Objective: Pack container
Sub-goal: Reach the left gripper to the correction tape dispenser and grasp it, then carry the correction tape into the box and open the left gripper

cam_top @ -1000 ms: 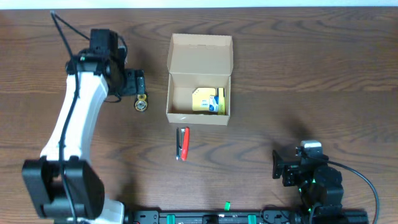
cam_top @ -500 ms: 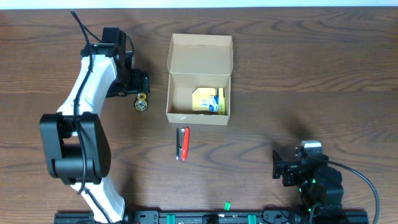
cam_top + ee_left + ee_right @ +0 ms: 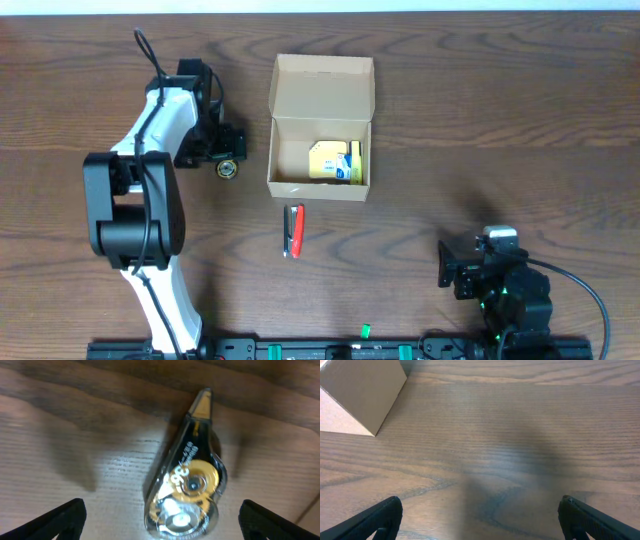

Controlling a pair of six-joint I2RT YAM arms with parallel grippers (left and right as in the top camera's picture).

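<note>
This looks like my lab test bench: a wood table (image 3: 500, 120), a black mounting rail (image 3: 300, 351) at its edge, loose cables (image 3: 591, 300)

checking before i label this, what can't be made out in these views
1. Yellow packet in the container: overhead, print too small to read.
2. Red-and-black item: overhead, too small to identify.
3. Tape dispenser: left wrist, lettering blurred.
4. Most of the container: right wrist, only a corner shows, cut off by the frame edge.
</note>
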